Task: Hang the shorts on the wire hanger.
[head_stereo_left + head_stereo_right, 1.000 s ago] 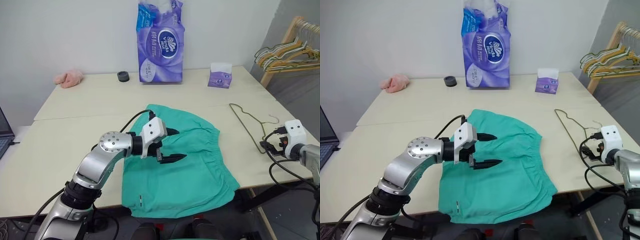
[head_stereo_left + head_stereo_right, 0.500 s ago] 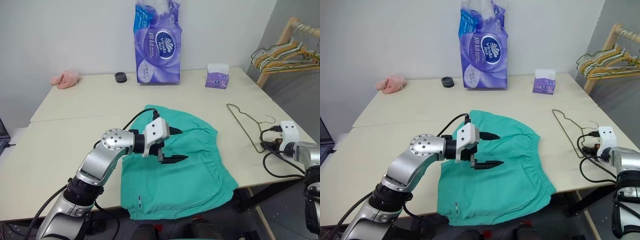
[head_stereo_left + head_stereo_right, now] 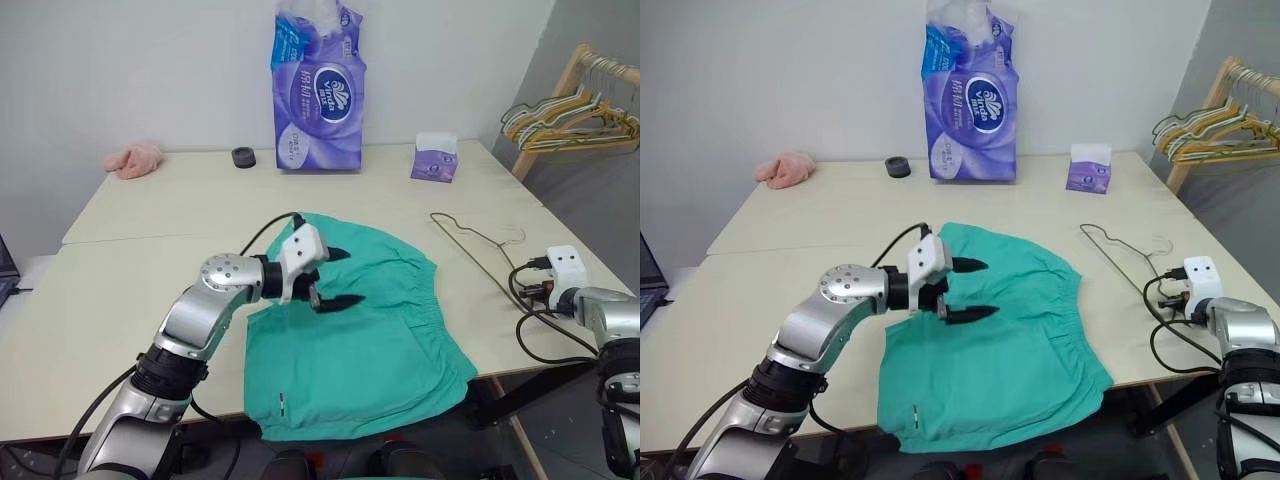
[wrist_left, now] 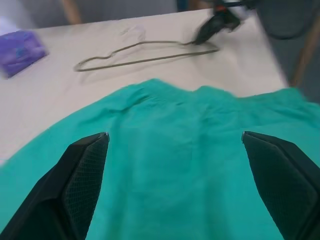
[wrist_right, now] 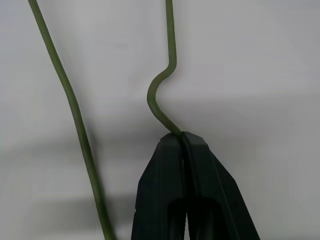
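We have the shorts [image 3: 355,340] spread flat on the table [image 3: 140,250], near its front edge, with one leg hem hanging slightly over the lip. The gathered waistband faces the right side, toward the wire hanger [image 3: 475,250], which lies on bare tabletop just beside the shorts but apart from them.

Our right gripper [image 5: 184,137] is pressed together on the wire hanger: in the right wrist view the fingertips pinch the wire right at a small kink, with the wire running on past the tips. We judge the pinch is near the corner at the front of the table, though the head views are too small there to be sure which bend it is.

Our left gripper [image 3: 335,277] hangs above the middle of the shorts with its fingers [image 4: 82,175] spread wide, nothing between them, fabric below and the waistband ahead.

Step in hand, as we read it: secure the hanger, then bring garment and wire together.

Notes for doing it well:
- The wire is thin and the pinch is on the very tips; lift slowly and level so it does not twist or slip out.
- Left gripper should next take the hanger's other end as the right gripper brings it over the shorts.
- Gather one layer of elastic only if possible, so the hanger's end can thread through.
- Keep the cable beside the right arm free of the hook.
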{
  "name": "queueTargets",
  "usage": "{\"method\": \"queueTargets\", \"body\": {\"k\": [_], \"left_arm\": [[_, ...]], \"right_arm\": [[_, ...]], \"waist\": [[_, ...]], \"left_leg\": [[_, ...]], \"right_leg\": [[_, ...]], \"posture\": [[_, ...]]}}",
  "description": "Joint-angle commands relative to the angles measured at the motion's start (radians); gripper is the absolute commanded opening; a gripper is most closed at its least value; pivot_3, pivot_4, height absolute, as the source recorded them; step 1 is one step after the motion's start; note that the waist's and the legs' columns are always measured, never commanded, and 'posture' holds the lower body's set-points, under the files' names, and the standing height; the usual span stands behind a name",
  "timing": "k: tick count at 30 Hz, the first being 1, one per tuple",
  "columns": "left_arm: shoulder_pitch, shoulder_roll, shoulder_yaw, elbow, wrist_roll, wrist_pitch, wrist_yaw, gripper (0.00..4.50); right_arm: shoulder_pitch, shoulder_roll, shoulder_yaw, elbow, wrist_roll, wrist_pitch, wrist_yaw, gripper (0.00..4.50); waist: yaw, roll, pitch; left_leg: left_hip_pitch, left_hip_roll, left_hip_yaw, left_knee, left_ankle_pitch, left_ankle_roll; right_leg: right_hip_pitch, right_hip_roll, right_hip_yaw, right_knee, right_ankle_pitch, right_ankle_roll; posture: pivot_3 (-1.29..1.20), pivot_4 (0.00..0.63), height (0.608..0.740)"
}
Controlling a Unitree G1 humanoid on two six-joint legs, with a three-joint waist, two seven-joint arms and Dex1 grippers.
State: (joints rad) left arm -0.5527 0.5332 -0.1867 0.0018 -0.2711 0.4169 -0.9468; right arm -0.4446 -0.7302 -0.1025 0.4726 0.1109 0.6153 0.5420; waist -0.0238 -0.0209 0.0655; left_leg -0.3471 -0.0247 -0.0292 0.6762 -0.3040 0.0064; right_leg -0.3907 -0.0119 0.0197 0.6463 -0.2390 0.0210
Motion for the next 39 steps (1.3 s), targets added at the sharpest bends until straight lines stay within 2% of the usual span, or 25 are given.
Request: {"method": "queueTargets", "body": {"k": [1,5,8,10,13,16,23,31,39], "left_arm": [[-0.088,0.014,0.086,0.112,0.013,-0.059,0.034,4.50],[-0.194,0.029,0.177,0.291,-0.014,-0.030,0.061,4.50],[-0.250,0.076,0.230,0.421,-0.057,0.038,-0.005,4.50],[-0.251,0.102,0.225,0.446,-0.073,0.078,-0.071,4.50],[-0.223,0.143,0.193,0.427,-0.100,0.161,-0.201,4.50],[-0.169,0.175,0.146,0.359,-0.121,0.221,-0.322,4.50],[-0.089,0.198,0.075,0.269,-0.111,0.250,-0.415,4.50],[-0.026,0.225,0.017,0.213,-0.082,0.218,-0.463,4.50],[-0.018,0.223,0.009,0.214,-0.074,0.210,-0.481,4.50]], "right_arm": [[0.027,-0.026,0.008,-0.253,-0.002,-0.071,0.038,0.01],[0.082,-0.013,0.050,-0.469,-0.021,-0.187,0.070,0.01],[0.105,-0.029,0.115,-0.560,-0.082,-0.318,0.096,0.01],[0.118,-0.048,0.150,-0.582,-0.125,-0.400,0.111,0.01],[0.117,-0.063,0.195,-0.603,-0.189,-0.518,0.120,0.01],[0.099,-0.080,0.236,-0.597,-0.255,-0.650,0.130,0.01],[0.045,-0.097,0.271,-0.568,-0.335,-0.837,0.145,0.01],[0.017,-0.054,0.271,-0.595,-0.340,-0.885,0.156,0.01],[0.016,-0.033,0.267,-0.601,-0.337,-0.892,0.162,0.01]], "waist": [[-0.005,0.004,0.002],[-0.010,0.005,0.002],[-0.012,0.005,0.002],[-0.012,0.005,0.002],[-0.008,0.005,0.002],[-0.006,0.004,0.002],[-0.009,0.004,0.002],[-0.009,0.004,0.002],[-0.007,0.004,0.002]], "left_leg": [[0.000,0.000,0.000,0.000,0.000,0.000],[-0.002,0.000,0.001,-0.001,-0.001,0.000],[-0.003,0.001,0.001,-0.001,-0.001,0.000],[-0.004,0.001,0.001,-0.001,-0.001,0.000],[-0.014,0.000,0.002,0.002,-0.001,-0.001],[-0.015,-0.001,0.001,0.003,-0.001,-0.001],[-0.015,-0.001,0.002,0.003,-0.001,-0.001],[-0.015,-0.001,0.002,0.003,-0.001,-0.001],[-0.015,-0.001,0.002,0.003,-0.001,0.000]], "right_leg": [[-0.001,0.000,0.000,0.000,0.000,0.000],[-0.005,0.000,0.000,0.001,0.000,0.000],[-0.006,0.000,0.000,0.002,0.000,0.001],[-0.007,0.000,0.000,0.002,0.000,0.001],[-0.016,0.000,0.000,0.003,0.004,-0.002],[-0.017,-0.002,0.000,0.003,0.004,-0.001],[-0.017,-0.002,0.001,0.003,0.004,-0.001],[-0.017,-0.001,0.001,0.003,0.004,-0.002],[-0.017,-0.002,0.001,0.003,0.004,-0.002]], "posture": [[-0.04,0.033,0.740],[-0.05,0.032,0.740],[-0.05,0.031,0.740],[-0.05,0.031,0.740],[-0.05,0.031,0.740],[-0.05,0.032,0.740],[-0.05,0.032,0.740],[-0.05,0.033,0.740],[-0.05,0.032,0.740]]}}
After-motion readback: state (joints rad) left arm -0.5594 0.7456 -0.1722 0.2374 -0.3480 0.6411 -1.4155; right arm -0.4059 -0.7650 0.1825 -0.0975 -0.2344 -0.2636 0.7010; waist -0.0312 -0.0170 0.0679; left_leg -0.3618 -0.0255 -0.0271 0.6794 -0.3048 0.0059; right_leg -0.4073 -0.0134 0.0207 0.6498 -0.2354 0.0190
